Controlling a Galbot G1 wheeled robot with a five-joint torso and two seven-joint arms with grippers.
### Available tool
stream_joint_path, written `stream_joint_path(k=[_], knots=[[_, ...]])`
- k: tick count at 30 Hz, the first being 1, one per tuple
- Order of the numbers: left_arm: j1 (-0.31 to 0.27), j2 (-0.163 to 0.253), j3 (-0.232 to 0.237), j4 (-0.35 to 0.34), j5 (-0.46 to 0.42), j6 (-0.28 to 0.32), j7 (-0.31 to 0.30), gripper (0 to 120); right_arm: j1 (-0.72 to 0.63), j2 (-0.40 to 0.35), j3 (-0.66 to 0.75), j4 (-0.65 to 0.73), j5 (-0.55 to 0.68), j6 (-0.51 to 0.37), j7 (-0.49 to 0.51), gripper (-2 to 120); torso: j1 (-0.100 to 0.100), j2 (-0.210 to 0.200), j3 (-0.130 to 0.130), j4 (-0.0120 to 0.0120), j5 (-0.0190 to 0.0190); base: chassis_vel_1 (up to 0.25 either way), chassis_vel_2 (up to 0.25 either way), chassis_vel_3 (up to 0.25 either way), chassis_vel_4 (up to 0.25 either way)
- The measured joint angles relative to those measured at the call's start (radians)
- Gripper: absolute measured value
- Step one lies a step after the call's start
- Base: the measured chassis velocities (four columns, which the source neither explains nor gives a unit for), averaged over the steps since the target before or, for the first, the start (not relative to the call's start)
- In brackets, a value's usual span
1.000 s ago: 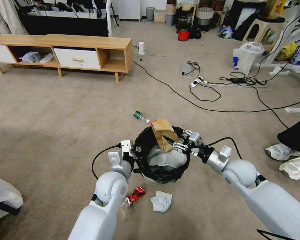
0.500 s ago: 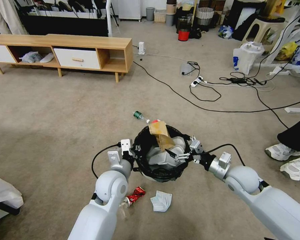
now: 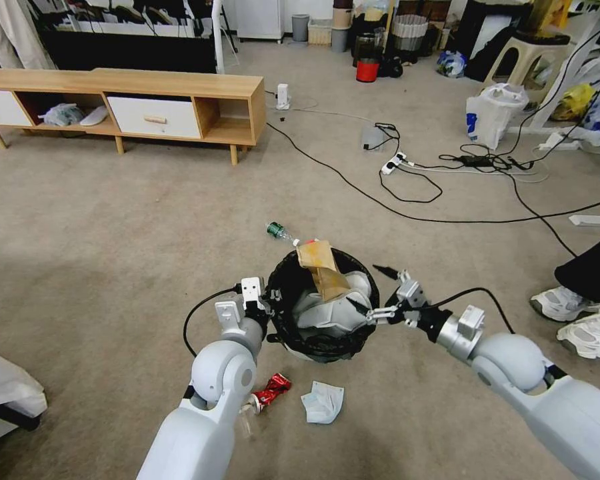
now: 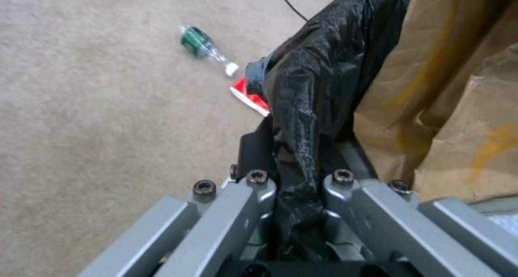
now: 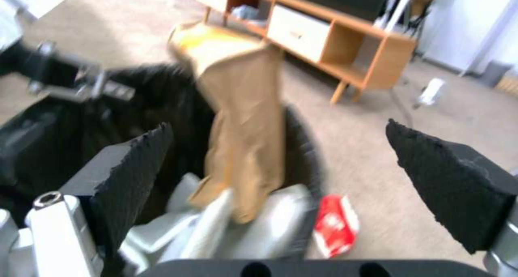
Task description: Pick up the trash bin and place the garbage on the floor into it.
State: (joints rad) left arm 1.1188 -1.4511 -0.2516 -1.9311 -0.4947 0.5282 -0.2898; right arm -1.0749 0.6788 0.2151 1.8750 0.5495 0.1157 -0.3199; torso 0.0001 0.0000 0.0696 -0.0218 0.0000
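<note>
Right gripper [image 3: 378, 291] has released the brown paper bag [image 3: 320, 268] into the trash bin [image 3: 323, 333] and backed off, jaws apart; left gripper [image 4: 294, 180] remains clamped on the rim.

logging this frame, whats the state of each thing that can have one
trash bin: gripped at its bagged rim, upright
brown paper bag: in the bin, top sticking out over the rim
left gripper: shut on the bin's rim
right gripper: open, beside the bin
green-labelled bottle: lying on the floor
crushed red wrapper: on the floor
white tissue: on the floor
</note>
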Motion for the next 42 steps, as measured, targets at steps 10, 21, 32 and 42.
stream_joint_path(k=[10,21,32,42], knots=[[0.012,0.01,-0.058,-0.03,0.008,-0.004,-0.028,4,0.014,0.048,0.156,0.045,0.047,-0.007,0.078,100,0.0,0.0,0.0,0.0001,-0.0001,0.0,0.0,0.0,0.0],[0.029,0.034,-0.091,-0.061,-0.008,0.002,-0.034,4,0.017,0.105,0.191,0.019,0.056,-0.039,0.132,100,0.0,0.0,0.0,0.0,-0.0001,0.0,0.0,0.0,0.0],[0.046,0.047,-0.114,-0.084,-0.019,0.009,-0.04,4,0.013,0.124,0.166,-0.018,0.044,-0.046,0.142,100,0.0,0.0,0.0,0.0001,-0.0001,0.0,0.0,0.0,0.0],[0.048,0.046,-0.119,-0.091,-0.021,0.009,-0.041,4,0.01,0.131,0.153,-0.036,0.029,-0.039,0.14,100,0.0,0.0,0.0,0.0,-0.0001,0.0,0.0,0.0,0.0]])
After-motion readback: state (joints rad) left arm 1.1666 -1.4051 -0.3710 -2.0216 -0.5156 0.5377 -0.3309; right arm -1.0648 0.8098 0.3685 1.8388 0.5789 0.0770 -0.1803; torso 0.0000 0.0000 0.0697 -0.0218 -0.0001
